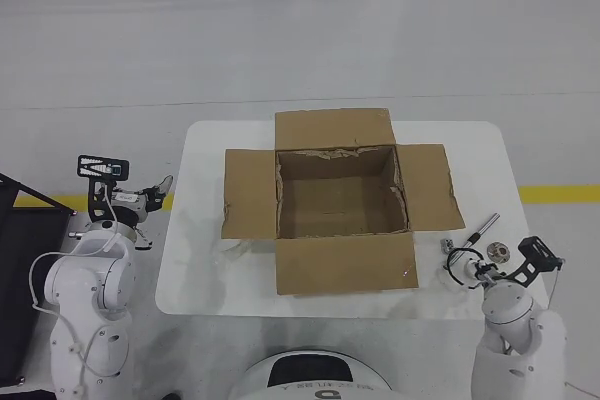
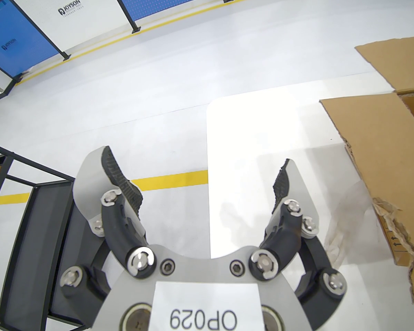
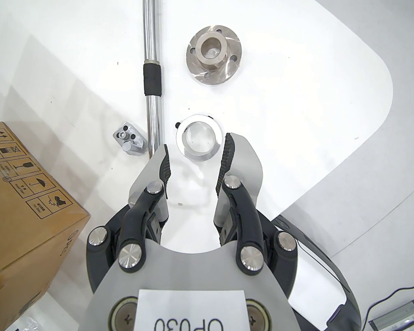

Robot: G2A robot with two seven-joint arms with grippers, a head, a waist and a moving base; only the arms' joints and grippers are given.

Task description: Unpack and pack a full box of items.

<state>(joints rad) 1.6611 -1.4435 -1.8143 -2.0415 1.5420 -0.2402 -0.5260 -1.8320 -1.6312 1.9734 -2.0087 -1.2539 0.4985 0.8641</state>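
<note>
An open cardboard box point(image 1: 342, 200) stands mid-table with its four flaps spread; its inside looks bare. On the table's right end lie a steel rod point(image 3: 151, 70) with a black band, a round flange point(image 3: 214, 54), a small metal bracket point(image 3: 129, 138) and a metal ring point(image 3: 198, 141). My right gripper point(image 3: 196, 149) is open and low over the table, and the ring lies just ahead of its fingertips, partly between them. My left gripper point(image 2: 196, 154) is open and holds nothing, hanging off the table's left edge point(image 1: 160, 190), apart from the box flap point(image 2: 383, 146).
The white table point(image 1: 210, 260) has bare room to the left of and in front of the box. A black metal rack point(image 2: 27, 225) stands on the floor beside the left arm. Crumpled clear wrap point(image 2: 348, 215) lies at the box's near-left corner.
</note>
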